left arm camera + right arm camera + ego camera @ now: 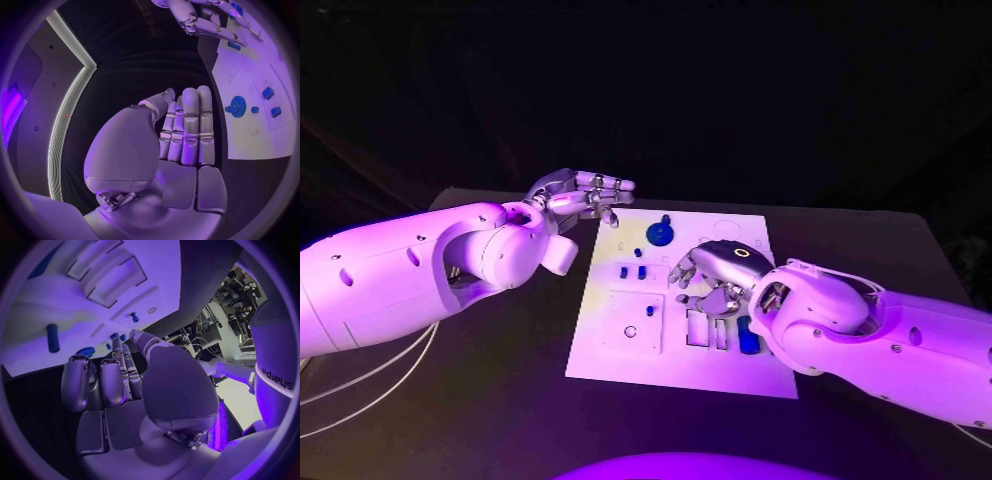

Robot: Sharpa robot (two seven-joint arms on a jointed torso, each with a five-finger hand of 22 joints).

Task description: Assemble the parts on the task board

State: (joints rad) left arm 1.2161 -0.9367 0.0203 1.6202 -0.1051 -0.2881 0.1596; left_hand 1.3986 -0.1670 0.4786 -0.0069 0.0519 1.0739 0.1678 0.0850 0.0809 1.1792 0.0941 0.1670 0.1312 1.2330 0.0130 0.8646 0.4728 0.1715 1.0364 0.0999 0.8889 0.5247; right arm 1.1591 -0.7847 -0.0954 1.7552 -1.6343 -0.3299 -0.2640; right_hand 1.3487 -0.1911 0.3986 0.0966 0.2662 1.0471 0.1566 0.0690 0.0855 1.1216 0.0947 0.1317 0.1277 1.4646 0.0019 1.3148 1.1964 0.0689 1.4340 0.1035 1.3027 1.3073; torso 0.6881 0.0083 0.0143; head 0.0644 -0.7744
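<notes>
Task board [678,365]: white plate, centre of frame on black counter [502,400]. Round blue part [659,234] near board's upper edge; small blue parts [633,271] at mid-left; blue cylinder [747,337] low right. Left hand [581,195]: above board's upper-left corner, fingers straight together, holding nothing. Right hand [711,275]: over board centre, fingers curled downward; grasp cannot be told.

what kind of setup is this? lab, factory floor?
Likely a robotics lab or demo room rather than a factory line: a white task board with blue parts lies on a black table, and a lit wall strip runs beyond it.
</notes>
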